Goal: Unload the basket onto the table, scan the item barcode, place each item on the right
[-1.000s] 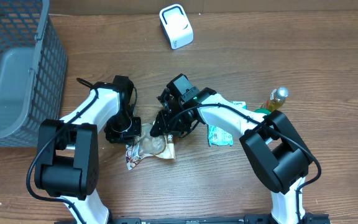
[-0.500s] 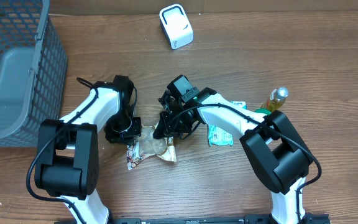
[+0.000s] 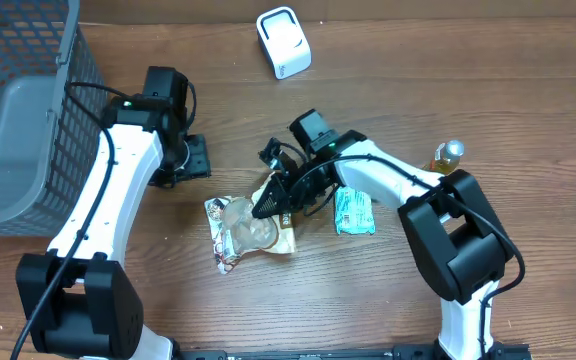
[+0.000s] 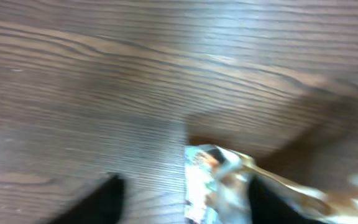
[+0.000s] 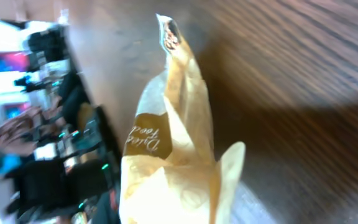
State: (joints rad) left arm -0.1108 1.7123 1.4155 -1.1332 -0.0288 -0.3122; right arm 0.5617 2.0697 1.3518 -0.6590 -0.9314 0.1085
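The item is a crinkled snack packet with a beige, partly clear wrapper, lying on the wooden table just left of centre. My right gripper is shut on the packet's upper right edge. In the right wrist view the packet fills the middle and rises away from my right gripper, whose fingers it mostly hides. My left gripper stands open up and to the left, apart from the packet. The blurred left wrist view shows my left gripper open, with the packet on the table ahead. The white barcode scanner stands at the back.
A grey mesh basket fills the far left. A green packet lies right of my right gripper, under its arm. A small bottle with a yellow body stands further right.
My left gripper has let go of the packet, opened, and drawn back up and left toward the basket. The right gripper has closed on the packet and shifted slightly right.
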